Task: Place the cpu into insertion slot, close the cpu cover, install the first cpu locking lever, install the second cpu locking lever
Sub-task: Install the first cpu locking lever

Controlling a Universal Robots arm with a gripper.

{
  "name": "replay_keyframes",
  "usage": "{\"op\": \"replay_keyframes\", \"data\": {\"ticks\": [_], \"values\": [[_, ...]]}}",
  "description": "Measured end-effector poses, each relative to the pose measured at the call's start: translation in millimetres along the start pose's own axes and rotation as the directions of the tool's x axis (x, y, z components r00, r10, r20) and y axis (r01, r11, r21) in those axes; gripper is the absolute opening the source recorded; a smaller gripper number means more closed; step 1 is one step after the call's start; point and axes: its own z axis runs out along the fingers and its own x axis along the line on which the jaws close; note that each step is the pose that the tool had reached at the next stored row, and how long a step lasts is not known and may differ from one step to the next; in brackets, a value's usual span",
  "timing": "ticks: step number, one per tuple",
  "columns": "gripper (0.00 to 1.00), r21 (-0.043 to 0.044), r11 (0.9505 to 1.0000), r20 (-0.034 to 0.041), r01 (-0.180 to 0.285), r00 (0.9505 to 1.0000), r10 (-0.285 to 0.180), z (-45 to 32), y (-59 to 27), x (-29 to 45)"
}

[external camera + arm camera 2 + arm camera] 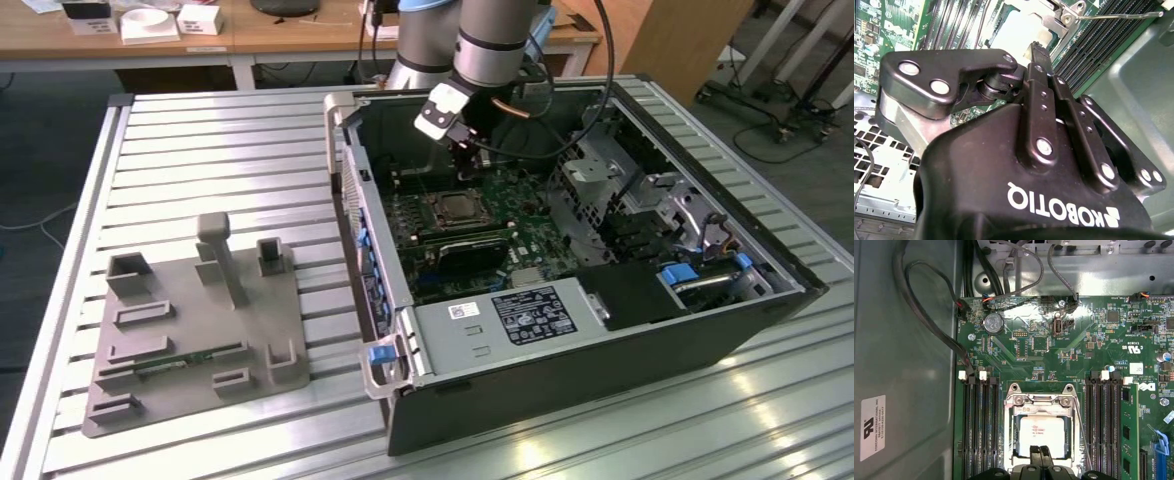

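The cpu (1041, 432) lies flat in its socket on the green motherboard, also visible as a pale square (1019, 32). The silvery cpu cover (1013, 407) lies down around it, the chip showing through its window. A thin wire locking lever (1081, 432) runs along one side of the socket, and in the second wrist view a lever (1119, 15) sticks out away from it. My gripper (1041, 456) hangs just above the cpu's edge, its two black fingers (1036, 57) pressed together with nothing between them. In the exterior view the gripper (463, 150) reaches into the open case above the socket (461, 208).
Memory slots (979, 430) flank the socket, with a green module (1129, 430) on one side. Black cables (929, 315) run along the case wall. A grey box with a white label (514, 318) sits at the case front. A grey fixture plate (200, 330) lies on the slatted table (200, 130).
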Motion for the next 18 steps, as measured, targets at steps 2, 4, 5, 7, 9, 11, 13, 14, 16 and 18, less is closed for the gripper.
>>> {"op": "replay_keyframes", "data": {"ticks": [2, 4, 5, 7, 9, 11, 13, 14, 16, 18], "values": [[0.10, 0.0001, 0.9997, -0.0004, 0.024, 0.9997, -0.024, 0.0, -0.6, 0.0], [0.10, 0.0003, 0.9983, -0.0009, 0.058, 0.9983, -0.058, 0.0, -0.7, 0.0], [0.10, 0.0004, 0.9972, -0.0012, 0.075, 0.9972, -0.075, 0.0, -0.7, 0.0], [0.10, 0.0005, 0.9947, -0.0017, 0.103, 0.9947, -0.103, 0.0, -0.8, 0.0], [0.10, 0.0007, 0.9930, -0.0018, 0.119, 0.9930, -0.119, -0.7, -0.8, -0.1], [0.10, 0.0006, 0.9917, -0.0021, 0.129, 0.9917, -0.129, -3.0, -0.8, 0.0], [0.10, 0.0006, 0.9909, -0.0023, 0.135, 0.9909, -0.135, -6.5, -0.7, 0.1], [0.10, 0.0006, 0.9905, -0.0022, 0.137, 0.9905, -0.137, -8.5, -0.6, 0.2], [0.10, 0.0008, 0.9898, -0.0019, 0.142, 0.9898, -0.142, -11.6, -0.6, 0.2], [0.10, 0.0008, 0.9871, -0.0013, 0.160, 0.9871, -0.160, -11.7, -0.7, 0.3]]}}
